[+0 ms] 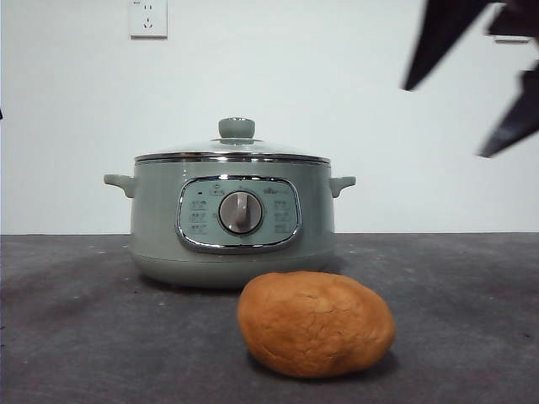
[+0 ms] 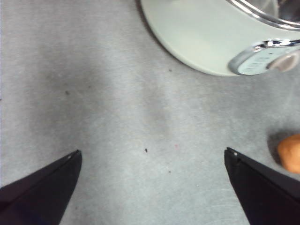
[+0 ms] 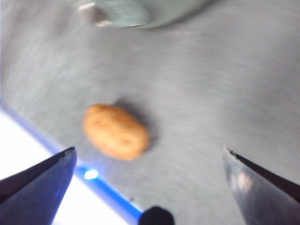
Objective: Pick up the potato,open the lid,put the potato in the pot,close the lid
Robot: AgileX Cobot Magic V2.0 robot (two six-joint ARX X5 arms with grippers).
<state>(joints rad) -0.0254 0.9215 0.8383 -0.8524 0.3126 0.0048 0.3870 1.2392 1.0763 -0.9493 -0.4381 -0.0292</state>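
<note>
Potato [image 1: 316,324] lies on the grey bench [image 1: 76,337] at lower centre of the front view, just before the sage-green pot [image 1: 160,236], apart from it. The glass lid [image 1: 232,151] sits shut on the pot (knob upward). The right gripper [image 3: 149,157] hangs in the front view's upper right, jaws wide apart, empty. The left gripper [image 2: 152,157] hovers over bare bench, jaws likewise apart.

Orange-brown potato [image 1: 316,324], sage-green pot [image 1: 160,227], dark grey table [image 1: 76,337]
</note>
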